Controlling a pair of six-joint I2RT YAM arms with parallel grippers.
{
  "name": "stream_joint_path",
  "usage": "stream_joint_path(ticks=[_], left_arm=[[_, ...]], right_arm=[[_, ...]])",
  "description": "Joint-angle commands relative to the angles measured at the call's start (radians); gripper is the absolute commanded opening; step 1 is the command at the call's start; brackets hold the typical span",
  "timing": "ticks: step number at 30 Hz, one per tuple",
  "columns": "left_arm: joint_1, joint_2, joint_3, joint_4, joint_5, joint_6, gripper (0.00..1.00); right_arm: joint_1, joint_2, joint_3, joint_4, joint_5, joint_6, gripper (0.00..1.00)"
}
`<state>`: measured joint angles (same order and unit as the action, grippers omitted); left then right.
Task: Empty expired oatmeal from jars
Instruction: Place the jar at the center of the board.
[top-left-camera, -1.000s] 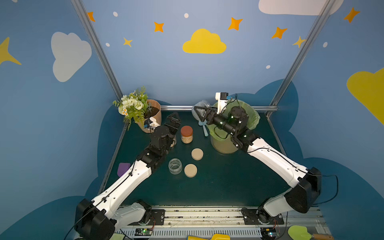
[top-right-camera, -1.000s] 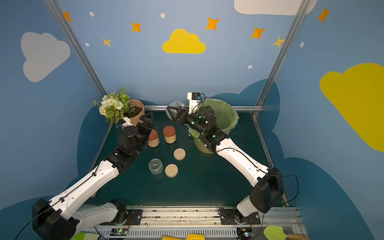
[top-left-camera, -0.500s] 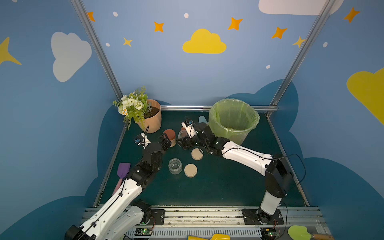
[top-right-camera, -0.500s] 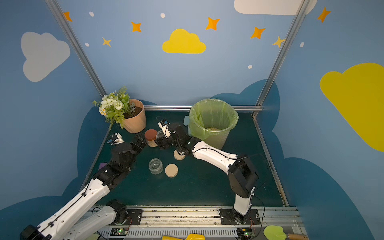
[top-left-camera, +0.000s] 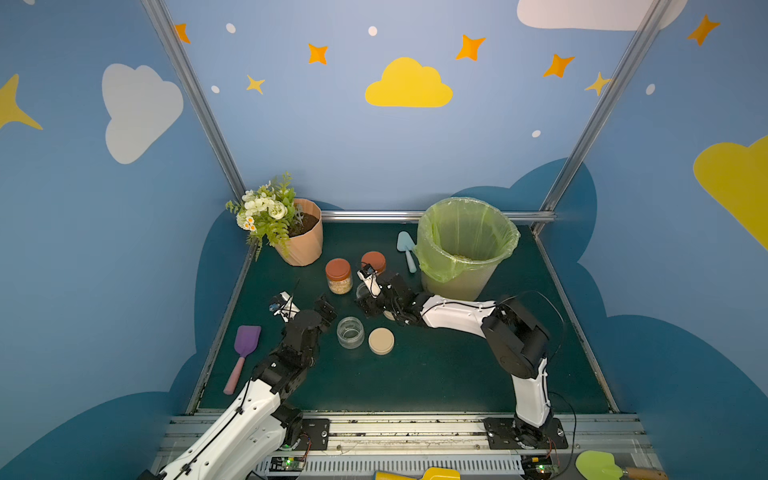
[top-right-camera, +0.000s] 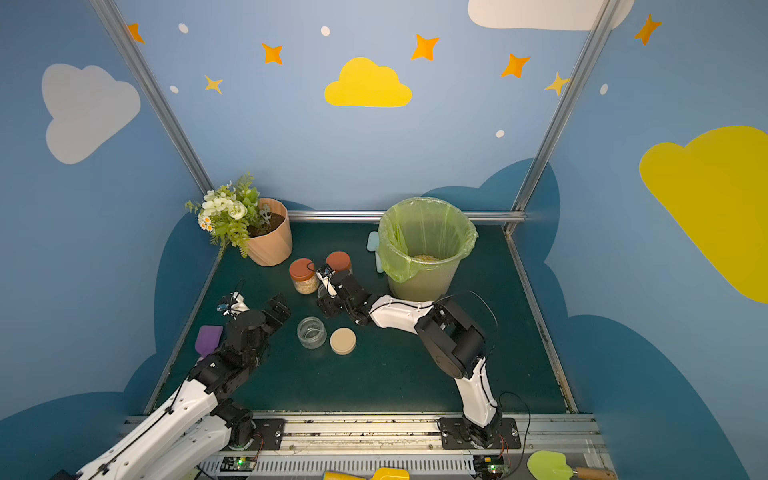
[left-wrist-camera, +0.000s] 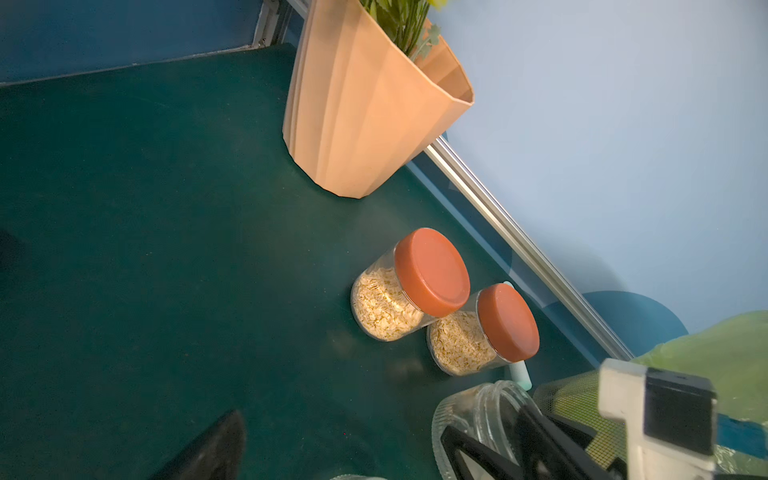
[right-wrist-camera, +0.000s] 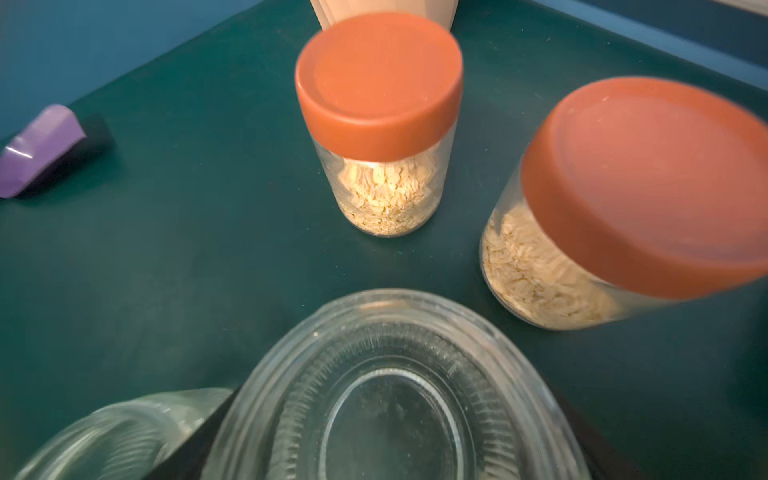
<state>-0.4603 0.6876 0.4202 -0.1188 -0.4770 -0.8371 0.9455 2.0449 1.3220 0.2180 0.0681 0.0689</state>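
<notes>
Two jars with rust-red lids (top-left-camera: 338, 276) (top-left-camera: 373, 262) stand upright at mid-table, with oatmeal (left-wrist-camera: 386, 303) showing through their clear walls. My right gripper (top-left-camera: 368, 297) is shut on an empty, lidless jar (right-wrist-camera: 395, 395), held low just in front of them. A second empty jar (top-left-camera: 350, 331) stands open beside a loose beige lid (top-left-camera: 381, 340). My left gripper (top-left-camera: 326, 309) hangs open and empty to the left of that jar; one of its fingers (left-wrist-camera: 212, 444) shows in the left wrist view. More oatmeal (top-right-camera: 426, 257) lies in the bin.
The beige bin with a green liner (top-left-camera: 457, 282) stands at the back right, with a pale blue trowel (top-left-camera: 405, 249) beside it. A peach flowerpot (top-left-camera: 303, 245) stands at the back left. A purple spatula (top-left-camera: 245, 353) lies near the left edge.
My right gripper carried the empty jar from over the bin down to the table by the red-lidded jars. My left arm drew back from those jars toward the front left.
</notes>
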Motion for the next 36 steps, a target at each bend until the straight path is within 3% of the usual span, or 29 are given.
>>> stream_joint_path(ticks=[1,7,9,10,11,16,20,29,36], left_arm=[[0.002,-0.035,-0.021,-0.055,-0.028,-0.009,1.0],[0.002,-0.081,-0.073,-0.043,-0.019,-0.014,1.0],[0.002,-0.08,-0.083,-0.033,-0.016,-0.007,1.0],[0.002,-0.076,-0.086,-0.029,-0.015,-0.004,1.0],[0.002,-0.071,-0.088,-0.024,-0.012,-0.001,1.0],[0.002,-0.05,-0.107,0.01,0.002,0.02,1.0],[0.002,-0.031,-0.116,0.03,-0.005,0.023,1.0],[0.001,0.022,-0.09,0.026,0.004,0.068,1.0],[0.003,0.019,-0.083,0.015,-0.009,0.087,1.0]], right_arm=[[0.01,0.052,0.032,0.109,0.018,-0.034,0.26],[0.012,0.096,0.029,0.153,0.059,-0.043,0.3],[0.013,0.103,0.025,0.152,0.079,-0.036,0.4],[0.012,0.107,0.021,0.151,0.082,-0.036,0.54],[0.012,0.108,0.018,0.148,0.09,-0.036,0.62],[0.012,0.099,-0.014,0.126,0.087,-0.012,0.8],[0.014,0.081,-0.065,0.167,0.054,0.003,0.86],[0.013,0.026,-0.09,0.146,0.012,0.058,0.86],[0.014,-0.076,-0.052,0.022,-0.035,0.019,0.86]])
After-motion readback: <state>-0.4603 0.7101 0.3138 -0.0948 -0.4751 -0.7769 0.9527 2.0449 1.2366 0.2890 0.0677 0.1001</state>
